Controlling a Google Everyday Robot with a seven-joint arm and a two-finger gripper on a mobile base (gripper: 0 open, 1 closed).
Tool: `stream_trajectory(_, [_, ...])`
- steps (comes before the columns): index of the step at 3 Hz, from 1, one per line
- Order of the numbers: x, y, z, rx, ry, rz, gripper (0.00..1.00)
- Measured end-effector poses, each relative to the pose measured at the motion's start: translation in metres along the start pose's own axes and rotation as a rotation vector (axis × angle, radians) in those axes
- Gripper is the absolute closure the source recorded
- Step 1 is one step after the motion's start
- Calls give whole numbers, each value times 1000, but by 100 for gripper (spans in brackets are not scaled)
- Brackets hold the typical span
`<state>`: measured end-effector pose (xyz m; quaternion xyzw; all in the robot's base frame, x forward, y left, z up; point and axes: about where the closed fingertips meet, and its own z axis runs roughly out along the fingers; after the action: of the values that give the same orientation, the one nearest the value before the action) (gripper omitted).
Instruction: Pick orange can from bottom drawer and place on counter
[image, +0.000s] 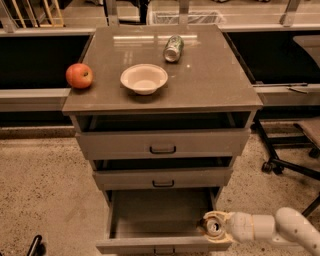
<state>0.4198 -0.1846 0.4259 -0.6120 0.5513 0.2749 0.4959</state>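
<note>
The bottom drawer (150, 212) is pulled open, a wide shallow grey tray. My gripper (212, 224) reaches in from the right at the drawer's front right corner. Its cream fingers are closed around the orange can (215, 228). Only the can's silver top and a bit of its orange-gold side show. The can is held tilted well over at about the height of the drawer's front rim. The counter (215, 82) is the glossy grey-brown top of the cabinet, well above the gripper.
On the counter lie a green-and-white can (173, 48) on its side, a white bowl (144, 78) and a red apple (79, 76) at the left edge. The two upper drawers (162, 145) stand slightly open. An office chair base (292, 157) stands at the right.
</note>
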Motion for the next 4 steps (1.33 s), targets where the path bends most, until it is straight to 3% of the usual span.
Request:
stream_trajectory(1, [-37, -13, -29, -169, 94, -16, 100])
stream_trajectory(2, [-52, -20, -11, -236, 82, -16, 100])
stream_trajectory(3, [-53, -20, -12, -227, 90, -17, 100])
stream_trajectory(4, [-87, -41, -7, -222, 158, -24, 100])
